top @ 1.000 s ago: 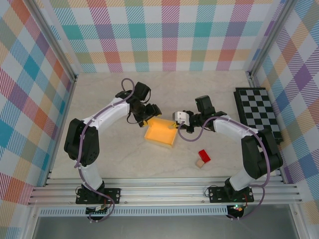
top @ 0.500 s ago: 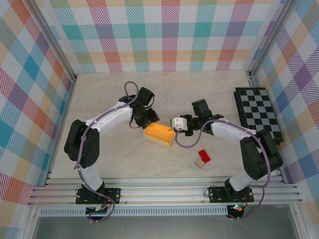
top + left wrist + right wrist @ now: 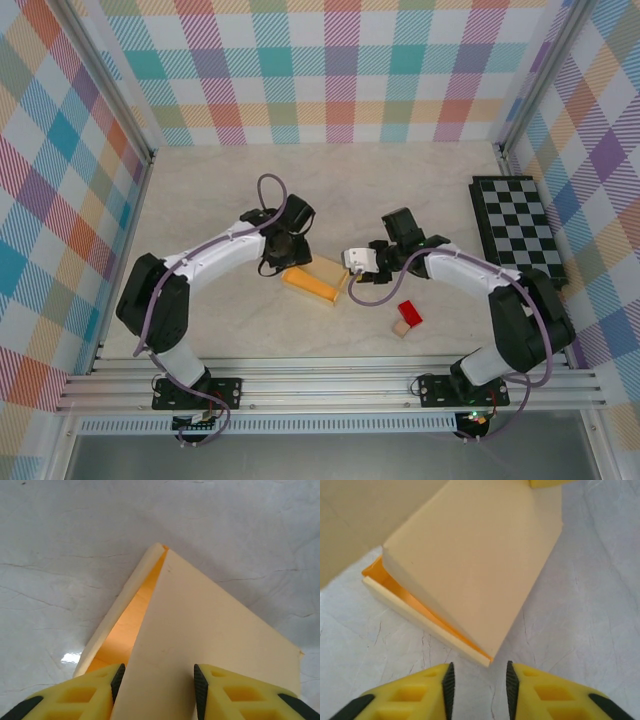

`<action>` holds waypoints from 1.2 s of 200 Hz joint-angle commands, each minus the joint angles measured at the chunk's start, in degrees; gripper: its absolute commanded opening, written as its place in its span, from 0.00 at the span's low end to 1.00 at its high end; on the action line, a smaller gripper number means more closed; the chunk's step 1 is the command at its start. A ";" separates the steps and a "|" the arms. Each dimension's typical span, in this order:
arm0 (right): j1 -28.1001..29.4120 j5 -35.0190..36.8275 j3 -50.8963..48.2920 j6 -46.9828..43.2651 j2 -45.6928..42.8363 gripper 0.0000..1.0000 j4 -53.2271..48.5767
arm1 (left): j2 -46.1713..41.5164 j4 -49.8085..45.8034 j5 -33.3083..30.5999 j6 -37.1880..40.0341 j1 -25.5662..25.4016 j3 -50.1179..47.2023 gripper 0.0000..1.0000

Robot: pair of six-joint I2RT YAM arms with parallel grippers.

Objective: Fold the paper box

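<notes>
The paper box [image 3: 315,279] is a pale orange-yellow carton lying flat at mid-table, its lid almost down. A broad band of orange interior [image 3: 410,600] still shows along one side. My left gripper [image 3: 287,258] is at the box's far left corner. In the left wrist view the lid [image 3: 210,630] runs between the pads and fills the gap of that gripper [image 3: 159,672]. My right gripper [image 3: 352,262] is just off the box's right corner. In the right wrist view the box corner [image 3: 487,657] lies ahead of this gripper [image 3: 478,672], whose jaws are apart with bare table between them.
A small red block with a tan cube [image 3: 408,316] lies near-right of the box. A black-and-white checkered board [image 3: 520,225] lies along the right edge. Plaid walls enclose the table on three sides, with a metal rail [image 3: 330,385] at the near edge.
The box's lid has come down over the open orange tray, and the box has slid nearer. The left gripper narrowed and followed the lid down. The right gripper has opened.
</notes>
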 commanded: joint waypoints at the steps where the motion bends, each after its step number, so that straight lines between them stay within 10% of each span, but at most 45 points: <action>1: 0.27 -0.93 -0.85 1.94 -3.13 0.36 -2.32 | -1.39 -5.07 -5.23 1.60 -1.22 -3.76 0.41; 147: 6.09 8.78 -4.00 64.86 -14.61 0.49 4.09 | -5.53 -6.00 -11.80 1.61 -2.67 -8.72 0.61; 240: 16.03 22.42 1.22 82.53 1.20 0.52 8.43 | -9.48 -5.76 -10.93 -1.32 -2.70 -12.15 0.71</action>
